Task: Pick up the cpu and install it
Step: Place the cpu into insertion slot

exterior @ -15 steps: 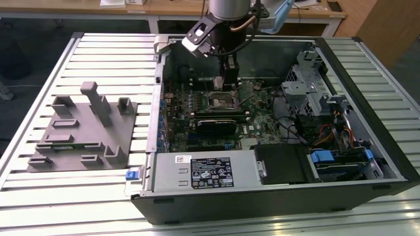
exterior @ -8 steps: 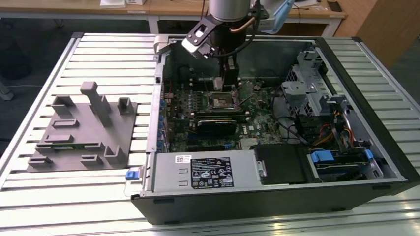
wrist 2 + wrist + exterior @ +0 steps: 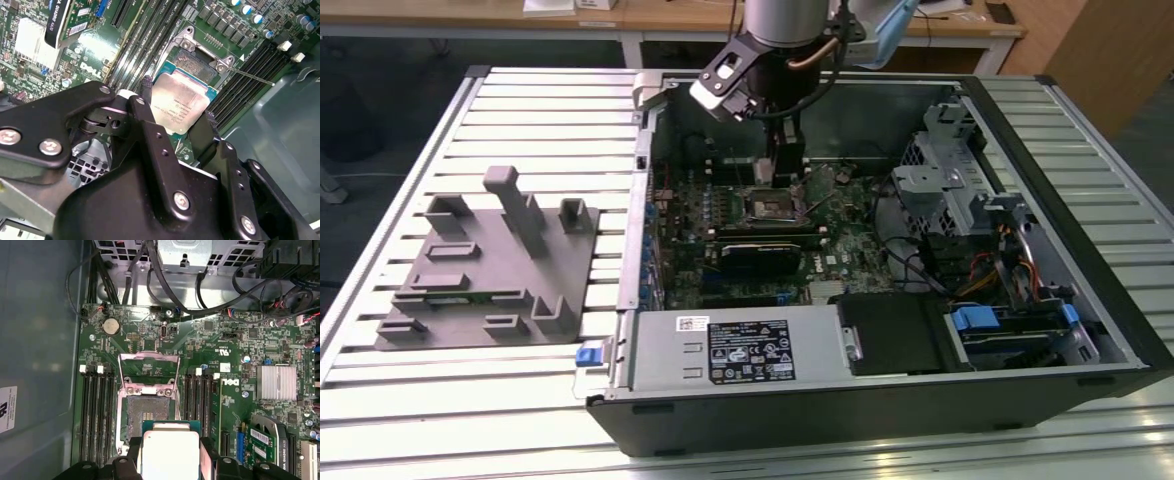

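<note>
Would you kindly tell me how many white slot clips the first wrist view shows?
4: two clips beside the socket on one side, two more on the other. Others may hide behind the claw gripping the cpu.

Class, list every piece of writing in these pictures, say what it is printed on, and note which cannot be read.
White label on the grey box: rows of print, too small to read.
Top of the cpu, held in the gripper's jaws: faint engraving, too blurred to read.
White sticker on the case wall: cut off, unreadable.
Motherboard: a white "DELL" logo, and fine white markings, too small to read.
</note>
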